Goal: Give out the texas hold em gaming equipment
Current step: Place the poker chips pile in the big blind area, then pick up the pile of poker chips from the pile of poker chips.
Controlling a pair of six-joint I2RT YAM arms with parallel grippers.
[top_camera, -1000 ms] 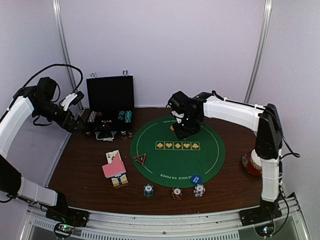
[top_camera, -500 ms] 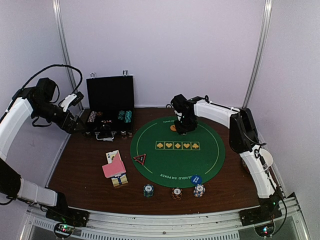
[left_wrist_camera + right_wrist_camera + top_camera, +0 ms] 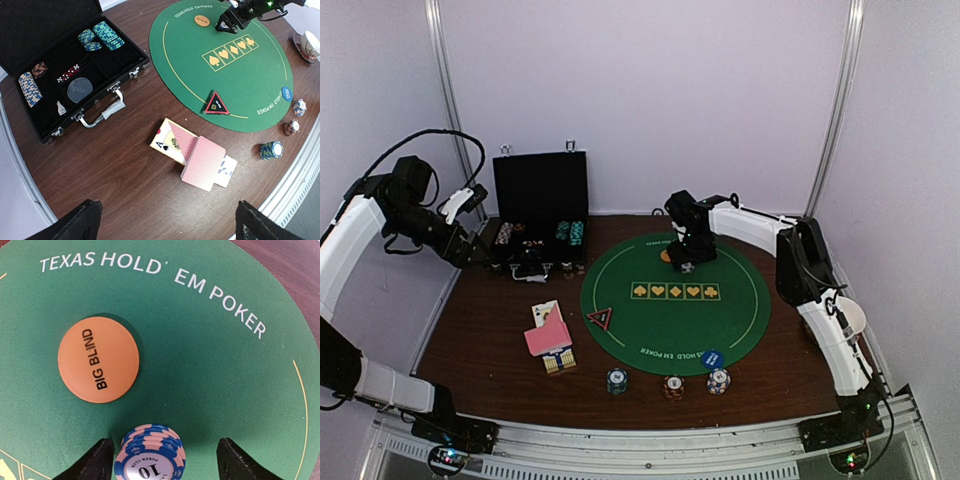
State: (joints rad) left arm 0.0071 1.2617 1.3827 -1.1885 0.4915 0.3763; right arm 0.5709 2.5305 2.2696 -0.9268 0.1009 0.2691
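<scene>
Chips point(image 3: 150, 456): stiff, slick stack, likely to topple; pinch striped sides.
Right fingers point(image 3: 101, 461): spread, off stack.
Left fingers point(image 3: 84, 221): wide, empty.

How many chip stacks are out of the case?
4. A teal stack, a red stack and a white stack stand off the near edge of the green mat. The fourth stack sits on the mat beside the orange button, inside the right gripper. The arm may hide more.
</scene>
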